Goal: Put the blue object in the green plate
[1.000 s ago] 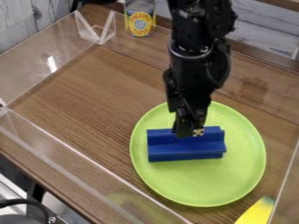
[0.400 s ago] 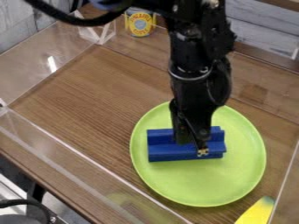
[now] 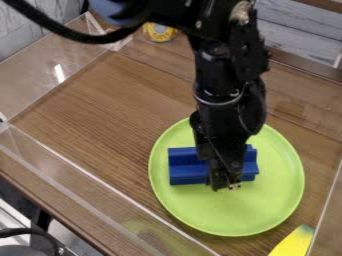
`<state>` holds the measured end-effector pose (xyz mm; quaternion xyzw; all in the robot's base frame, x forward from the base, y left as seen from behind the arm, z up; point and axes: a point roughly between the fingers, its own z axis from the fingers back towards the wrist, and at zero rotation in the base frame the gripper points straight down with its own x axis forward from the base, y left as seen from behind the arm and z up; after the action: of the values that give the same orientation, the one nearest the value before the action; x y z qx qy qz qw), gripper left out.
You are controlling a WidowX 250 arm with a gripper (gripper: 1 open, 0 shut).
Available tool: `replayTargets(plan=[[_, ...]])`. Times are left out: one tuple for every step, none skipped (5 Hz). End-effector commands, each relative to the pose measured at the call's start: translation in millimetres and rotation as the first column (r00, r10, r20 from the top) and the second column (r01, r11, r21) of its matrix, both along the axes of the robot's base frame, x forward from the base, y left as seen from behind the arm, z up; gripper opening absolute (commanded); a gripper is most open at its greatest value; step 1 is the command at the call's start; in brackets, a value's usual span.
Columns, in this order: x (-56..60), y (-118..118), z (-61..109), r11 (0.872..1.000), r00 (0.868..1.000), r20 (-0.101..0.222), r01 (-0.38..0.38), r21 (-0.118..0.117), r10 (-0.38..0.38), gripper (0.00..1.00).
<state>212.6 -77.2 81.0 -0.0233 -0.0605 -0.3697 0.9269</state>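
1. The single camera view looks down at a brown wood-grain table fenced in by clear plastic walls.
2. A large, round, lime-green flat plate with a shallow raised rim lies on the table toward the lower right of the view.
3. A small royal-blue rectangular plastic-looking block lies flat inside the plate, a little left of the plate's middle, its long side running left to right.
4. The black robot arm reaches in from the top, and its end effector points straight down over the block.
5. The fingers sit at the block's near edge and right half; how far apart they stand, and whether they grip the block, cannot be told from this angle.
6. A yellow object pokes in at the bottom right corner, just off the plate.
7. A yellow-labelled can stands at the far edge, largely hidden by the arm.
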Motion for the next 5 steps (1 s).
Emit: replayTargets(plan=[[2.8,-4,4.2,1.0,1.0,0.031,0.004,-0.015,-0.003,1.0],[1.6,-6,0.9,1.0,1.0,0.027,0.003,-0.021,-0.002,1.0],[-0.2,-8,-2.5,1.0,1.0,0.022,0.003,-0.027,-0.002,1.0],[-1.4,-10,-6.5,1.0,1.0,0.017,0.005,-0.031,-0.004,1.0],[-2.7,-11,-11.1,0.999,1.0,0.011,0.015,-0.03,-0.015,1.0]])
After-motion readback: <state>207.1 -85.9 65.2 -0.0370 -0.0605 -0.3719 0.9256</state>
